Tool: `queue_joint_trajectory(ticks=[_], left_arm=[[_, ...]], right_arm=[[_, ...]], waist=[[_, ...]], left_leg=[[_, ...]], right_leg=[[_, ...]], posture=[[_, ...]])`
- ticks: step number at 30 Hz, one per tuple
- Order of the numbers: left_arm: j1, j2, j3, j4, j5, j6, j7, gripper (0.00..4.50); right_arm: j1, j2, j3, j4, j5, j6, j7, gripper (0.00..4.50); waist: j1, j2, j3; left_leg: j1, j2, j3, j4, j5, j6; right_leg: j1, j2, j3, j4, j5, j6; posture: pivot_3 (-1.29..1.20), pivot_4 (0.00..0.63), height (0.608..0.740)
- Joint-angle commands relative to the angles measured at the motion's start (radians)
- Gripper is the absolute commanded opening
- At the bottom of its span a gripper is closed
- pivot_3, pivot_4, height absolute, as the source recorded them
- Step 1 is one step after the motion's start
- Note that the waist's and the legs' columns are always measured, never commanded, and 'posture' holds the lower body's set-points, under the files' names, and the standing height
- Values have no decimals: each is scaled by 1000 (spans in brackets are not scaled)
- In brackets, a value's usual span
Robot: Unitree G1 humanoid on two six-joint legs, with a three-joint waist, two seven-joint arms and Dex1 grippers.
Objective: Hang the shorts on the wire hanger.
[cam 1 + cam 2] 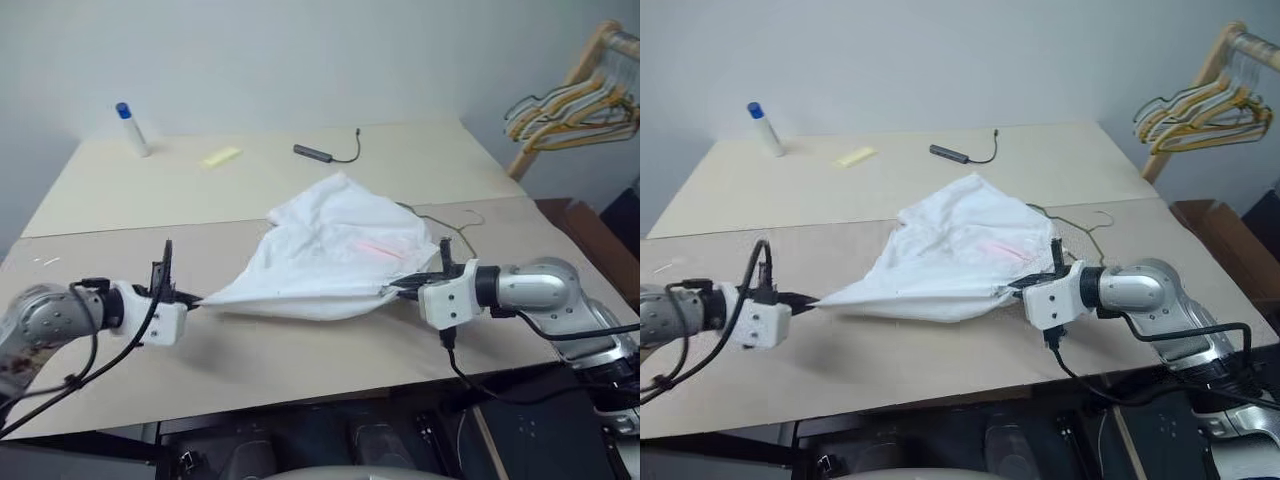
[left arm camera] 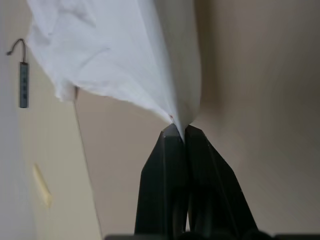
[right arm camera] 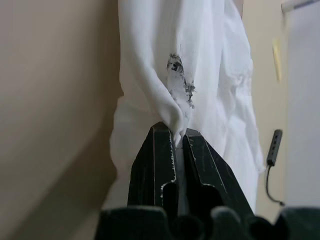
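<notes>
The white shorts (image 1: 335,250) lie spread on the beige table (image 1: 120,200), stretched between my two grippers. My left gripper (image 1: 196,300) is shut on the cloth's left corner (image 2: 172,117). At the right edge my right gripper (image 1: 395,290) is shut on a fold of the shorts (image 3: 175,120), where dark marks show on the cloth. Part of the thin wire hanger (image 1: 455,225) pokes out from under the shorts on their right side, its hook curving toward the table's right; the rest is hidden under the cloth.
A white bottle with a blue cap (image 1: 131,128), a yellow strip (image 1: 221,156) and a dark cabled bar (image 1: 318,152) lie at the table's far side. A bunch of yellow and dark hangers (image 1: 575,110) hangs at the far right.
</notes>
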Motion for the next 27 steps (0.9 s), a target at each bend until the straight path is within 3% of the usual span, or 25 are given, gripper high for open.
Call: queue_joint_trajectory(ticks=[1,5,10,15,17,21,24,26,27], left_arm=[[176,-25,223,-220,-49,161,-90,39],[369,-110,358,-444,-87,286,-186,39],[370,-139,337,-531,-123,366,-218,39],[413,-186,244,-432,-61,237,-232,39],[389,-229,174,-359,-17,172,-186,39],[165,-254,111,-211,-58,174,-148,39],[-355,-332,28,47,-107,305,-92,39],[-747,-416,-31,309,-31,351,4,39],[-859,-440,-50,401,0,352,36,39]], right_arm=[[-16,-9,-6,94,-89,-124,-73,0],[-41,-6,22,203,-210,-236,-180,0],[-112,4,56,316,-319,-306,-286,0],[-244,59,74,425,-468,-309,-473,0],[-269,86,72,453,-419,-293,-466,0],[-314,76,91,498,-263,-304,-290,0],[-488,168,73,660,-200,-259,-255,0],[-663,228,82,836,-252,-238,-325,0],[-721,245,89,901,-277,-237,-360,0]], waist=[[17,0,0],[43,0,1],[69,2,3],[57,3,3],[50,3,3],[67,0,2],[79,1,2],[72,-5,5],[66,-5,5]], left_leg=[[0,0,0,0,0,0],[3,0,2,0,0,0],[15,0,3,0,0,0],[23,0,3,-1,0,0],[26,0,4,-4,0,0],[27,-1,3,-8,0,1],[28,-1,3,-7,1,2],[27,-1,2,-7,6,10],[25,-2,-1,-7,9,13]], right_leg=[[0,0,0,1,-1,-1],[-1,0,1,6,-8,-11],[2,1,2,11,-10,-14],[13,1,4,10,-11,-15],[15,1,5,9,-12,-16],[17,1,5,9,-14,-14],[19,1,4,10,-13,-14],[19,2,1,10,-8,-15],[19,3,0,8,-3,-15]], posture=[[30,32,740],[34,35,740],[22,37,740],[3,30,740],[3,29,740],[10,12,740],[28,0,740],[27,0,740],[27,0,740]])
